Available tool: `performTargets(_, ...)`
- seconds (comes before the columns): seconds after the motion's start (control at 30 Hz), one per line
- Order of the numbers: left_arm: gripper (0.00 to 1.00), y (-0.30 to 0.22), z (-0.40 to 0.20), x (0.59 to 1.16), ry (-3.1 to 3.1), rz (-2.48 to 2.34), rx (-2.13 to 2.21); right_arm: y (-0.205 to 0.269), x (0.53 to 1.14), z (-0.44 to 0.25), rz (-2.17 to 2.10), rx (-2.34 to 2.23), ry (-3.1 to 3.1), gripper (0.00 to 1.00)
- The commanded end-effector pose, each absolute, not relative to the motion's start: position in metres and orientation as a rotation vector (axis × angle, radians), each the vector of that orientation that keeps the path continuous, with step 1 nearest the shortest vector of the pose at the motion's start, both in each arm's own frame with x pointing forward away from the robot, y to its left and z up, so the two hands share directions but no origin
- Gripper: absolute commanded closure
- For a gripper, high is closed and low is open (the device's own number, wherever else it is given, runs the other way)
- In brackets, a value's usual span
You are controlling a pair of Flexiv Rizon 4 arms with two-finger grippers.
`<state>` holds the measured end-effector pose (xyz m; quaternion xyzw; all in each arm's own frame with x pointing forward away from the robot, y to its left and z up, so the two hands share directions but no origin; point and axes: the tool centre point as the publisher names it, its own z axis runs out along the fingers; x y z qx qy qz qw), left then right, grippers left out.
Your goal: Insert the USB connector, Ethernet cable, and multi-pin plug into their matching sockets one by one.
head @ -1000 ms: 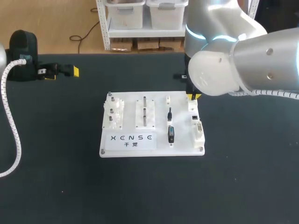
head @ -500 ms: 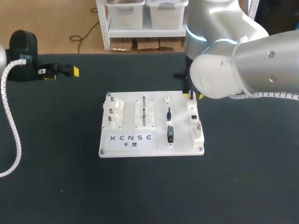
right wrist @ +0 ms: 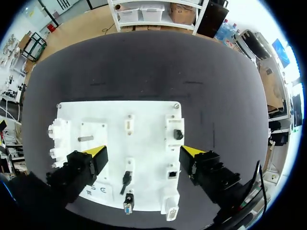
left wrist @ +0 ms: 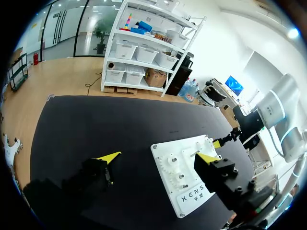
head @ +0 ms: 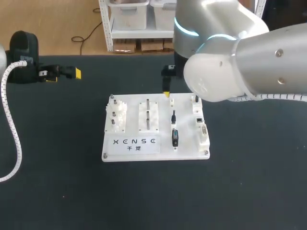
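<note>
1. The right gripper [right wrist: 142,152] hangs over the white board [head: 133,120] with its two yellow-tipped fingers spread wide apart and nothing between them. In the head view, one yellow tip shows just above the board's far edge, near its middle.
2. The USB connector [head: 195,99], a small black piece, stands upright in the far socket of the board's right-hand row. It sits below the gripper and is not touching it.
3. Nearer in that same row sit the Ethernet socket [head: 199,120] and then the multi-pin socket [head: 204,132], which lies close to the board's near right corner.
4. The Ethernet cable [head: 174,116], a short black piece, lies in the column just left of the socket row. The multi-pin plug [head: 175,138] lies just nearer in that column, and a small white holder [head: 171,101] marks its far end.
5. A white gear block [head: 116,115] takes up the board's left side. A white block with three metal pins [head: 149,115] stands between it and the cable column.
6. The left gripper [left wrist: 158,157] rests at the far left of the black table [head: 249,191], well apart from the board. Its fingers are parted and it grips nothing.
</note>
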<state>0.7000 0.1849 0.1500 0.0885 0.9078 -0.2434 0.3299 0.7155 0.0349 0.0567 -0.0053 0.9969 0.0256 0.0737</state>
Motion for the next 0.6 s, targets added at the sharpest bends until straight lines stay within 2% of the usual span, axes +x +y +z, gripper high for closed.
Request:
performTargets(0.03,0.0,0.185,0.15,0.7,2.374,-0.636,0.232,0.051,0.702,0.058,0.074,-0.019,2.999,0.0)
performTargets(0.6,0.0,0.185,0.15,0.7,2.374,-0.636,0.232,0.066,0.668,0.036,0.095,-0.077,3.065,0.0)
